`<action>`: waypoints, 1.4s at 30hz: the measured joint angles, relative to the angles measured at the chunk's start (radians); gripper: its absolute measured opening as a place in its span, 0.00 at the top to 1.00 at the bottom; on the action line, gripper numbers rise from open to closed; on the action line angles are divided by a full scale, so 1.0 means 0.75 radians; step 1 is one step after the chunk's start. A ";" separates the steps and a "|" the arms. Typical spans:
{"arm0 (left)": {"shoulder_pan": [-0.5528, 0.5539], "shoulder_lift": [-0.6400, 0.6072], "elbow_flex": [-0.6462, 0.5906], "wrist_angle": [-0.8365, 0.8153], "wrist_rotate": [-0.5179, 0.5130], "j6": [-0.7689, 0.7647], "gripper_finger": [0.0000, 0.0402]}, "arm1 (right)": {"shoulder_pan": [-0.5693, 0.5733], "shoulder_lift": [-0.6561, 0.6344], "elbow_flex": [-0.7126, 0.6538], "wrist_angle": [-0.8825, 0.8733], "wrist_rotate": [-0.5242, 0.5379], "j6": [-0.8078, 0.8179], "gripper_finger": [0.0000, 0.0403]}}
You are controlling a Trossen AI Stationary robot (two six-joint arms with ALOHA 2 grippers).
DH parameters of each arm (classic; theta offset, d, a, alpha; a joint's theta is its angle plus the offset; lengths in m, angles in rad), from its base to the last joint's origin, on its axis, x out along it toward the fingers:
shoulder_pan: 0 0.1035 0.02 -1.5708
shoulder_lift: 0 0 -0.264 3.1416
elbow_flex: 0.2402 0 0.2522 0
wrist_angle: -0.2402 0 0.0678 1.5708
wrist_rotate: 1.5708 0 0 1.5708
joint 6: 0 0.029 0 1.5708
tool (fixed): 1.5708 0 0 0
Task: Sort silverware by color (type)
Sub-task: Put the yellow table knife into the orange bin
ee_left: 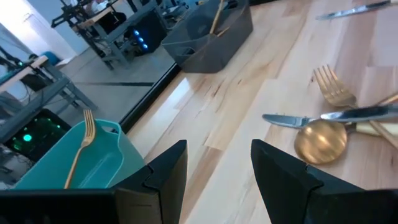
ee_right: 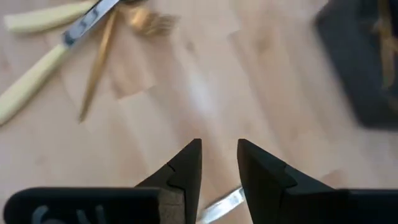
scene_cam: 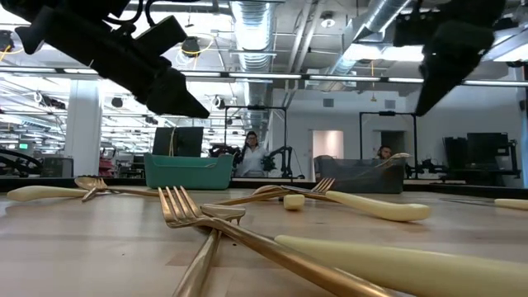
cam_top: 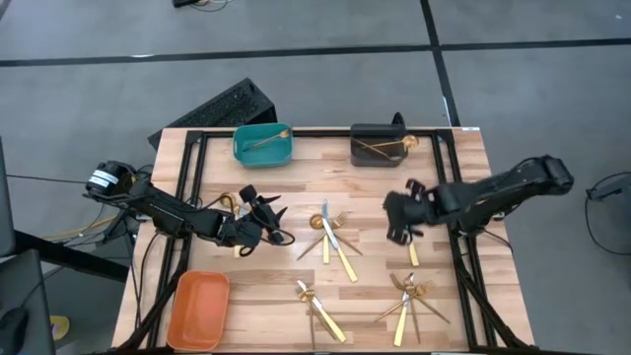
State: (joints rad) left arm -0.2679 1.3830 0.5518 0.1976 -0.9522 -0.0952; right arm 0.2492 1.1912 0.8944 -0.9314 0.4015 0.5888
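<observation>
Wooden table (cam_top: 375,187), knife (ee_right: 219,206) under right jaws

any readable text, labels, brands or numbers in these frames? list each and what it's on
None can be read with confidence.
Right gripper: pale marks on its dark body, cut off at the picture's edge, unreadable.
Left arm: a white label near its base, too small to read.
Teal bin, dark grey bin, orange bin, silverware: no markings visible.

Gold silverware (cam_top: 335,247); teal bin (cam_top: 262,146), orange bin (cam_top: 198,310)
</observation>
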 joint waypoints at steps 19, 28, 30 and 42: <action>0.272 0.000 0.000 0.055 0.195 0.121 0.58 | 0.305 0.226 -0.001 -0.241 -0.176 0.928 0.76; 0.338 0.000 0.001 0.318 0.396 0.319 0.58 | 0.402 0.303 -0.001 0.033 -0.157 0.798 0.75; 0.344 0.000 0.001 0.366 0.438 0.362 0.58 | 0.389 0.326 -0.001 0.089 -0.172 0.793 0.75; 0.388 0.000 0.001 0.385 0.697 0.533 0.58 | 0.402 0.360 0.000 0.079 -0.184 1.113 0.75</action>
State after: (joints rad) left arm 0.0230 1.3830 0.5526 0.4865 -0.4297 0.3042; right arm 0.5507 1.4610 0.8942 -0.8723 0.2632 1.4234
